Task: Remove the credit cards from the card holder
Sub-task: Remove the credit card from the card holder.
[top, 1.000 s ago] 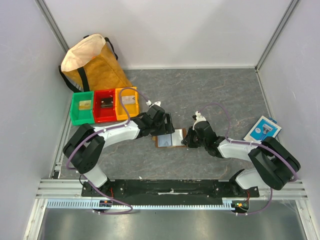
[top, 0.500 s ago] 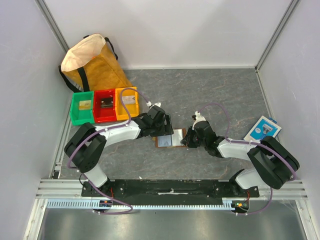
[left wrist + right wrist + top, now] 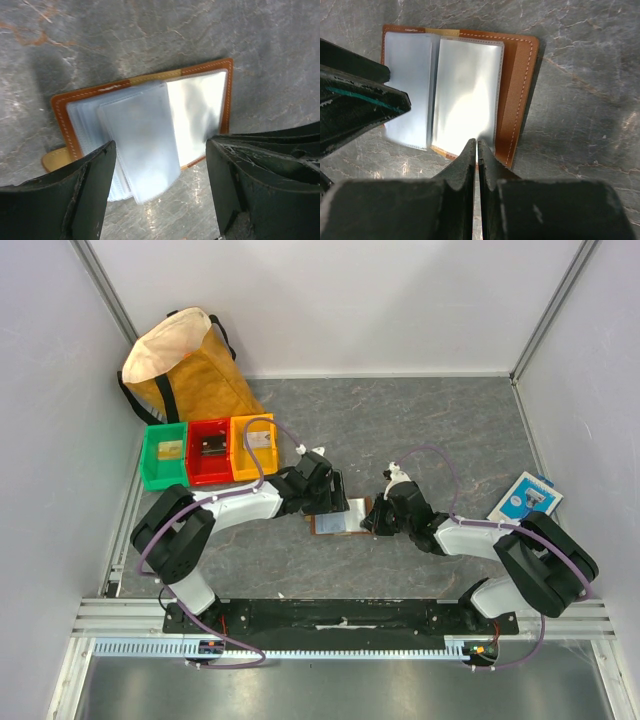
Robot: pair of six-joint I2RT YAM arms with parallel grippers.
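My left jaws [image 3: 159, 160], spread, have edged over the open card holder [image 3: 197, 95]; right jaws [image 3: 476, 147], pressed together, pin its edge: extraction looks close.

card holder [image 3: 90, 93]: stitched brown leather | sleeves [image 3: 145, 140]: glossy clear plastic | table [image 3: 150, 30]: matt marbled

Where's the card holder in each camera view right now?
Top external: card holder just below centre.
Left wrist: card holder mid-frame, lying open.
Right wrist: card holder upper centre, open.
Shared landmark: its clear sleeves, pale against the brown leather.
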